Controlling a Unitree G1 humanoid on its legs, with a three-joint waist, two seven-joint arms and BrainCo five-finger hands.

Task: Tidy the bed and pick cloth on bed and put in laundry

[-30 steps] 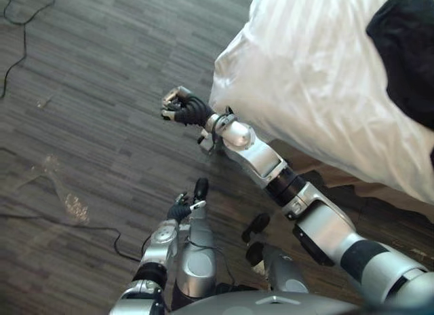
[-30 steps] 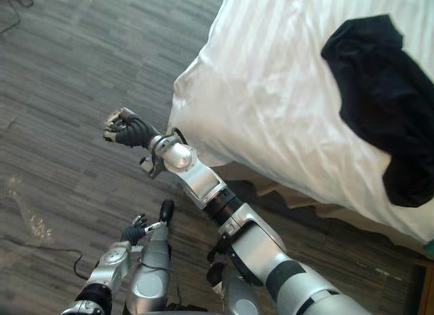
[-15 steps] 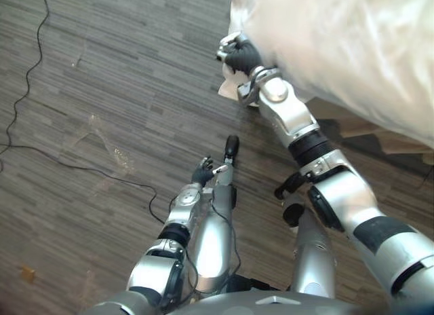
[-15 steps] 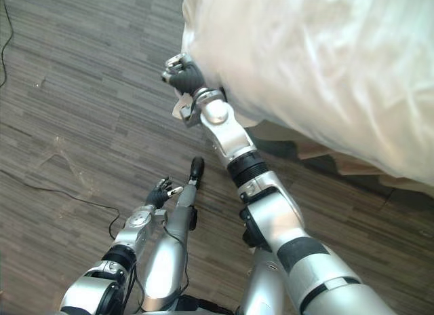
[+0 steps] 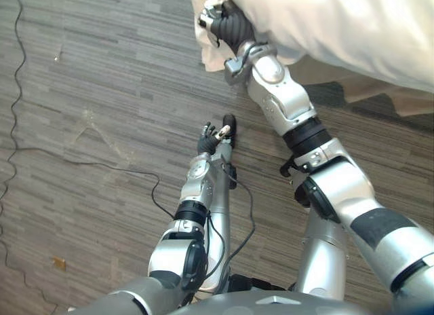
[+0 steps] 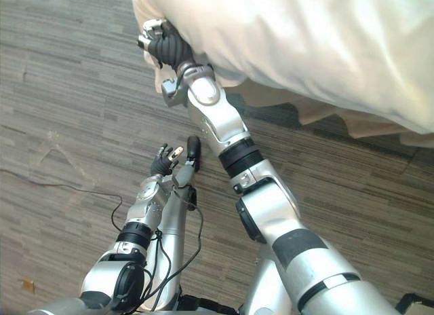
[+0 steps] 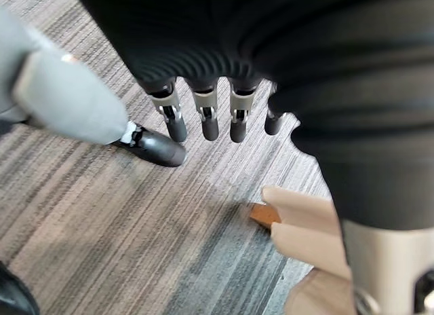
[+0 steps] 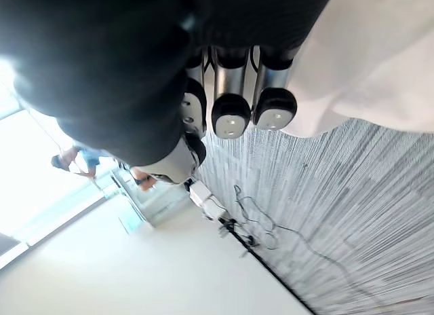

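The bed's white duvet runs along the far right, with its corner hanging over the floor. My right hand is raised at that corner, its dark cover against the cloth. In the right wrist view its fingers are curled into a fist, and the white duvet lies right beside them with no fold between them. My left hand hangs low over the floor, well short of the bed. In its wrist view the fingers point down, relaxed and holding nothing.
A grey wood-pattern floor spreads to the left of the bed. A beige bed skirt hangs below the duvet along the bed's side. Beige folds lie on the floor at the bed's edge.
The camera has swung down and the black cloth on the bed has left the picture. My right fist has gone from beside the duvet's corner to against it. The left hand stays low.
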